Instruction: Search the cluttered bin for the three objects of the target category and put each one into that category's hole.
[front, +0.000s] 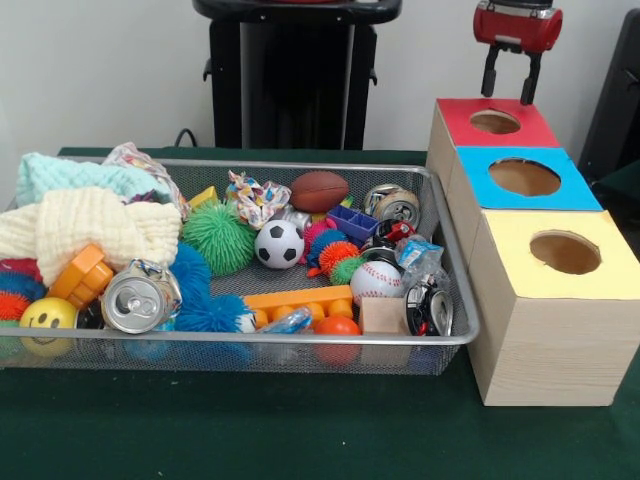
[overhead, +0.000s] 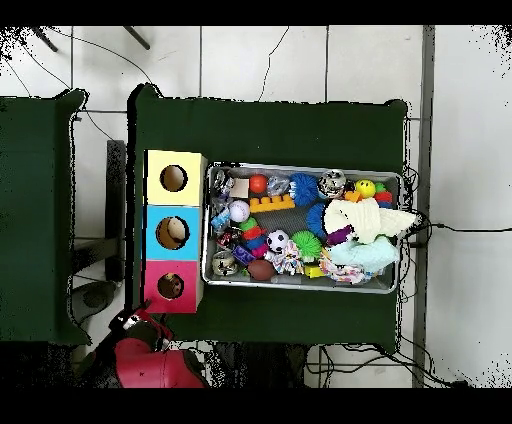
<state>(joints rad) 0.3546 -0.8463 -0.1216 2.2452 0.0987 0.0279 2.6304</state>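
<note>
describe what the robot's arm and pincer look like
The arm ends in a glossy red, rounded housing with a grey band across its top. Below it sits the pincer: two short black fingers, flat and straight, on a black mount. From overhead, the arm shows as a bulky red shell with black parts at the joints.

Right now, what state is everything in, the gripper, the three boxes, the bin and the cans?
gripper: open, empty, hanging above the red box.
red box: hole unobstructed.
blue box: hole unobstructed.
yellow box: hole unobstructed.
mesh bin: full of clutter.
silver can: lying on its side.
cloths: crumpled, heaped.
</note>
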